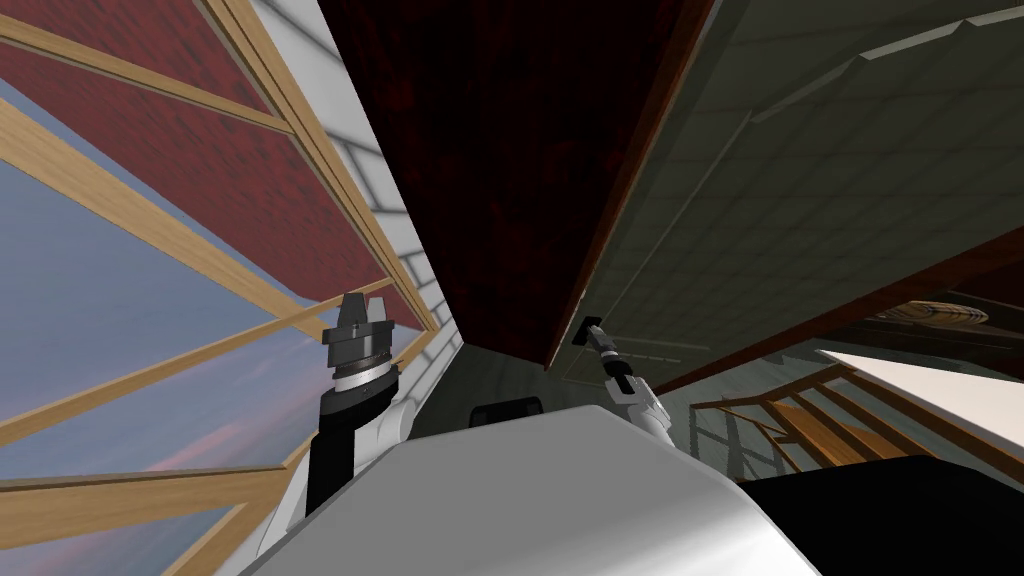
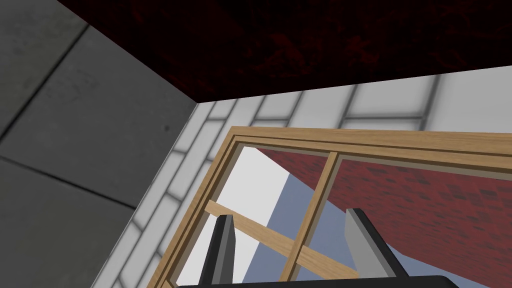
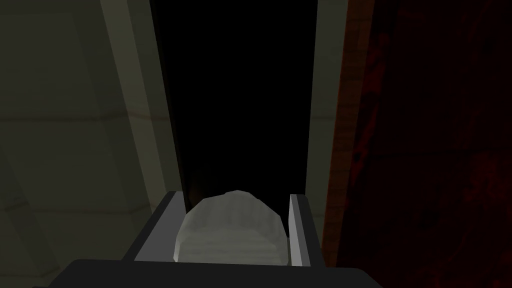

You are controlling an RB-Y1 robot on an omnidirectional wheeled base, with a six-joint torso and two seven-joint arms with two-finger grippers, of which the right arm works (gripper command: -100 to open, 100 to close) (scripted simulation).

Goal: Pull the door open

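A dark red wall with a brown door frame at its edge stands right in front of me, beside the grey-green door. My right gripper is at the door's edge, low down. In the right wrist view the right gripper is shut on a pale grey rounded door handle, its fingers pressing the handle's sides. Beyond the handle lies a tall black area, with the brown door frame beside it. My left gripper is raised near the window, open and holding nothing.
A large wooden-framed window fills the left side, set in a white tiled wall. The grey-green door is to the right of the dark red wall. Lower right are a wooden railing and a white slab.
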